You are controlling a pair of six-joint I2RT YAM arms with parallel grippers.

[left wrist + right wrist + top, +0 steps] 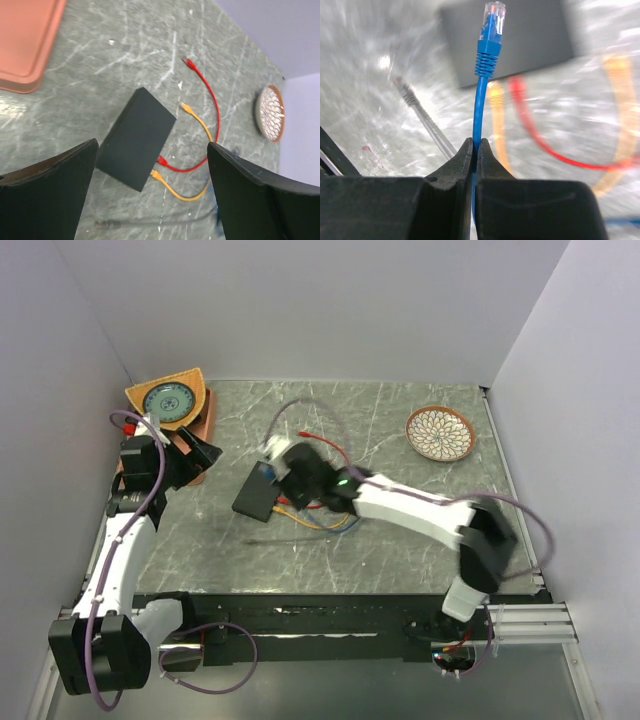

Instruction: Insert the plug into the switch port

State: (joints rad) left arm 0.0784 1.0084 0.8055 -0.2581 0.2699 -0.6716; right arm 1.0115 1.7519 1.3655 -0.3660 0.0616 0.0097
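Observation:
A flat matte-black switch box [256, 495] lies on the grey table. Along its narrow side a red plug [161, 160] and a yellow plug [155, 174] sit in ports; the free ports on that side are too blurred to make out. My right gripper [476, 145] is shut on a blue cable just below its blue plug [491, 20]. The plug stands up past the fingertips, over the box [530, 35]. Over at the left my left gripper [152, 145] hangs open above the table, nothing between its fingers, looking down on the box [136, 137].
An orange tray [203, 412] holding a teal plate stands at the back left, beside the left gripper [195, 455]. A patterned bowl [440, 432] is at the back right. Loose red and yellow cables [210, 120] curl right of the box, and a grey cable [107, 225] lies in front of it.

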